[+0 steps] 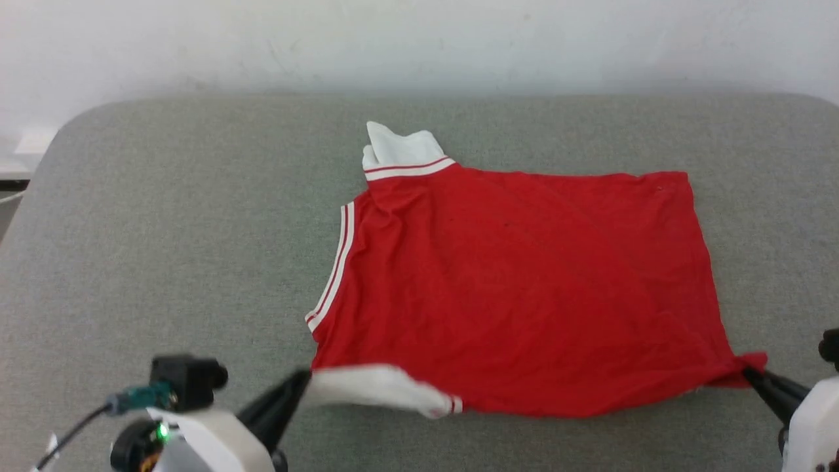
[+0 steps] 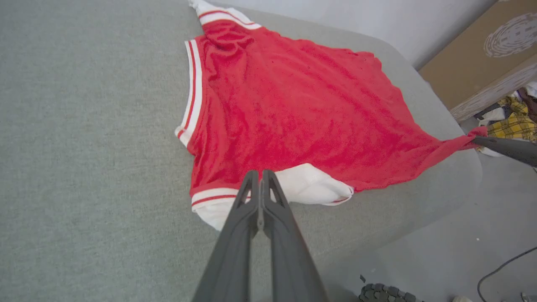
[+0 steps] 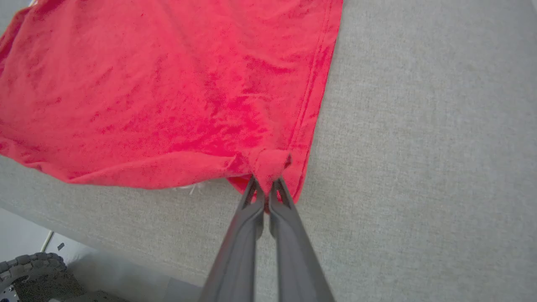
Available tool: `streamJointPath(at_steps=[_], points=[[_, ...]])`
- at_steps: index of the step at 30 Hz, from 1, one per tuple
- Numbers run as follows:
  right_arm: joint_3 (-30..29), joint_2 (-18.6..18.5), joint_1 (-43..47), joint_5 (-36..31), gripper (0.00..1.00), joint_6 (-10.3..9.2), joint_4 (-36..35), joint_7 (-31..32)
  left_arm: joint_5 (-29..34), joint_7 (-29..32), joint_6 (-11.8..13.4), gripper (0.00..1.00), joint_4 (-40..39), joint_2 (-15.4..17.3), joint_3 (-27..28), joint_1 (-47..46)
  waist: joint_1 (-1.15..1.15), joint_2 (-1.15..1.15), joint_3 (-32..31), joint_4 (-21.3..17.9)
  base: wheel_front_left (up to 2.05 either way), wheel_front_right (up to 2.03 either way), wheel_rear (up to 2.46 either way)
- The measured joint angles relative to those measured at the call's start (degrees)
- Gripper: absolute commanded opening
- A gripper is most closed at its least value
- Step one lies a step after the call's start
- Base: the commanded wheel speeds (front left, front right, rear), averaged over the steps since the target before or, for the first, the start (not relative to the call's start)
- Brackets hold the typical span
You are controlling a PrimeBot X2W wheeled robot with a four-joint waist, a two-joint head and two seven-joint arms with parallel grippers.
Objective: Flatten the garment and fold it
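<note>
Item count: one garment (image 1: 524, 288), two grippers, one counter (image 1: 164, 216).

Garment – a red T-shirt with two white sleeves. It lies spread on the grey counter, with no lettering showing on the upward face. The striped collar (image 1: 334, 269) is at its left end and the hem at its right end. The fabric shows shallow wrinkles.

Sleeves: the far sleeve (image 1: 403, 151) projects from the garment's far edge. The near sleeve (image 1: 380, 387) lies along the near edge, drawn out toward the collar end.

Left gripper (image 1: 301, 380): at the garment's near edge, collar end. Its fingers are pressed together on the near sleeve.

Right gripper (image 1: 747, 373): at the garment's near hem corner. Its fingers are clamped on a bunched knot of red fabric, and the corner is pulled to a point.

Containers: one cardboard box (image 2: 474, 58) stands off the counter, beyond the garment's hem end; its contents cannot be told. A yellow plaid cloth (image 2: 514, 121) lies below the box – inside or outside it cannot be told
</note>
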Motion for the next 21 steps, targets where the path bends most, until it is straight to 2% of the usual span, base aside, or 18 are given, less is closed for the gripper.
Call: streamJointPath(at_steps=[8,21], points=[[-1.86,1.85,-7.36,-2.87,0.00,0.00,-0.29,-1.13,3.34,-7.34,-1.99,0.00,4.32,-3.57,1.70,-11.72,0.01,0.00,4.65,-0.57,0.00,0.00,0.00],[2.69,3.83,-20.92,-7.04,0.00,0.00,12.21,-2.98,9.22,-10.74,-4.87,0.00,21.54,-7.16,-1.67,-27.97,0.02,0.00,13.49,-1.47,0.00,0.00,0.00]])
